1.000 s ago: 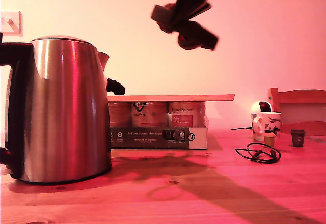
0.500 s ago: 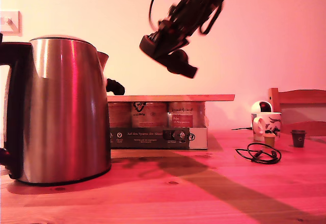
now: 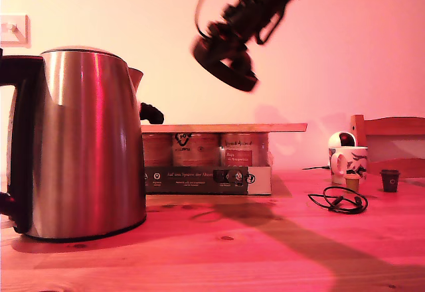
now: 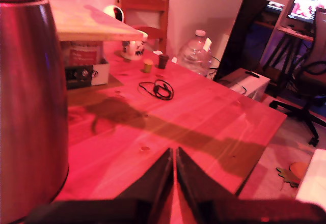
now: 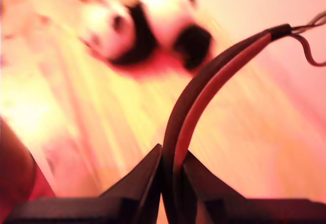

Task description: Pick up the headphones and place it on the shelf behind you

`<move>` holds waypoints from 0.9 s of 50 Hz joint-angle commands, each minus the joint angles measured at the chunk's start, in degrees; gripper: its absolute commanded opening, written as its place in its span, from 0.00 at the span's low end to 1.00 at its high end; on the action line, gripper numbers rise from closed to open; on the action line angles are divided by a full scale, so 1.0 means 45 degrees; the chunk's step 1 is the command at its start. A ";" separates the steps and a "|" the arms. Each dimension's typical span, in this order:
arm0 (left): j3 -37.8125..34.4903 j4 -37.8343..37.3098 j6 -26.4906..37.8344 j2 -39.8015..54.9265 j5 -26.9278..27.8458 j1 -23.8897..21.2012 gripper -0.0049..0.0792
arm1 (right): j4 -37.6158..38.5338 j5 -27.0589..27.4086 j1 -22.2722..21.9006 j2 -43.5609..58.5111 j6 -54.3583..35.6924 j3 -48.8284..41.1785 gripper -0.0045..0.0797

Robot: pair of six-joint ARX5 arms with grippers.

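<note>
Second gripper [image 5: 170, 165] raised, clamped; first gripper [image 4: 174, 165] closed, low.

Glossy steel kettle [image 3: 86, 139], knotty wood table [image 3: 265, 252], light-wood shelf [image 3: 222, 128] w/ matt finish

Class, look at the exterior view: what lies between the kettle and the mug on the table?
In the exterior view, between the kettle and the mug sits the cardboard box of jars, with the shelf resting across its top.

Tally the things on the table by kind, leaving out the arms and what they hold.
Kettle: 1
Box of jars: 1
Board atop the box: 1
Mug: 1
Small cups: 2
Coiled cable: 1
Total: 7
</note>
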 commanded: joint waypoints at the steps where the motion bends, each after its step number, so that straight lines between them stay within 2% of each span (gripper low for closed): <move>1: -0.0160 0.0097 0.0092 0.0034 0.0029 -0.0049 0.04 | -0.0151 -0.0024 -0.0253 0.0345 0.0102 0.0204 0.04; 14: -0.0160 0.0112 0.0092 0.0034 0.0131 -0.0049 0.04 | -0.1093 -0.0151 -0.0685 0.0359 0.0364 0.0204 0.04; 27: -0.0160 0.0107 0.0092 0.0034 0.0155 -0.0049 0.04 | -0.1724 -0.0121 -0.0612 0.0379 0.0442 0.0204 0.05; 35: -0.0160 0.0078 0.0087 0.0034 0.0160 -0.0049 0.04 | -0.1695 0.0015 -0.0321 0.0379 0.0418 0.0204 0.26; 45: -0.0160 -0.0379 0.0092 0.0034 0.0151 -0.0049 0.04 | -0.1608 0.0432 -0.0131 0.0379 0.0423 0.0214 0.37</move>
